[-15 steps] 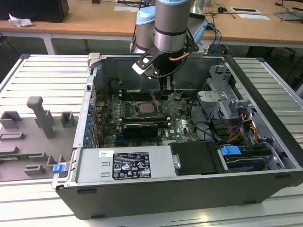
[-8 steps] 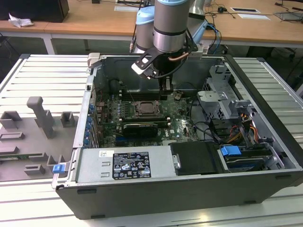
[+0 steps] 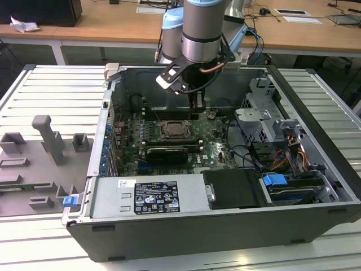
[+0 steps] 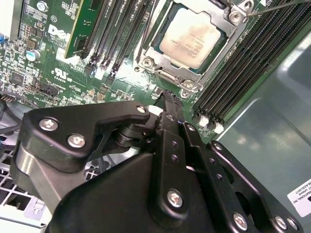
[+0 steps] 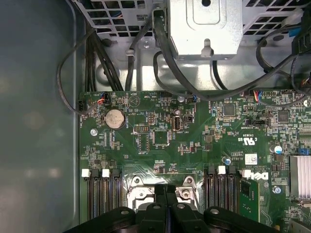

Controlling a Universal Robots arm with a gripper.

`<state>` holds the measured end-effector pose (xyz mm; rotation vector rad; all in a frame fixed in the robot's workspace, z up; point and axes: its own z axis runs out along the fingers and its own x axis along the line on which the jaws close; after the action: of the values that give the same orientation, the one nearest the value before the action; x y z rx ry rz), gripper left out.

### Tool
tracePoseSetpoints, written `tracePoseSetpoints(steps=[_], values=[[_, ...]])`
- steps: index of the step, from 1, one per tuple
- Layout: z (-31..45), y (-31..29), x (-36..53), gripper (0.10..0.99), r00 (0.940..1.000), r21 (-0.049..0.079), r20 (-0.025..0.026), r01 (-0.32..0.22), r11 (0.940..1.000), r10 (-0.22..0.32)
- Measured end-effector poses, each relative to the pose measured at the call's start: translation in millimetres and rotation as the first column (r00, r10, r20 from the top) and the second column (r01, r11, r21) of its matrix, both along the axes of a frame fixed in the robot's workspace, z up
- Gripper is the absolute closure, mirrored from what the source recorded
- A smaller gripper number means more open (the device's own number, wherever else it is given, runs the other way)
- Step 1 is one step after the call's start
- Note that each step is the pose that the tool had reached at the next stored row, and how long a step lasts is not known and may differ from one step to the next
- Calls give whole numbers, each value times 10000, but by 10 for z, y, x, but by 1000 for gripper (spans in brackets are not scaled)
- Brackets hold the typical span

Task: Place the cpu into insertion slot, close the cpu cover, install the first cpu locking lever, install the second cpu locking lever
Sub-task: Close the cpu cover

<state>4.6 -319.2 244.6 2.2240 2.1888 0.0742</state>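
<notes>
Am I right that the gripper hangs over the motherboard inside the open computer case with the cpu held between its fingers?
Not quite: the cpu is not between the fingers. The second wrist view shows it lying in the insertion slot under the cpu cover. The gripper hangs over the motherboard in the open computer case.

In the second wrist view the picture's edge cuts off the far side of the cover (image 4: 151,51), and the cover and the cpu (image 4: 192,39) hide the slot under them. A thin lever (image 4: 279,6) runs out of the picture, so its end cannot be seen. The body of the tool (image 4: 167,99) hides the near part of the board (image 4: 53,53).

In the first wrist view the tool (image 5: 165,190) covers most of the cover (image 5: 137,193), and only two corners look out. In the exterior view the cpu (image 3: 172,129) is too small to tell if the cover lies flat on it. The arm (image 3: 200,28) is cut off at the top.
</notes>
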Motion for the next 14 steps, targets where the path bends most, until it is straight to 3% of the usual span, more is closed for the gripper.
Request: tracePoseSetpoints(steps=[14], values=[[0,0,-24,980,10000,0,0,0,10000,0]])
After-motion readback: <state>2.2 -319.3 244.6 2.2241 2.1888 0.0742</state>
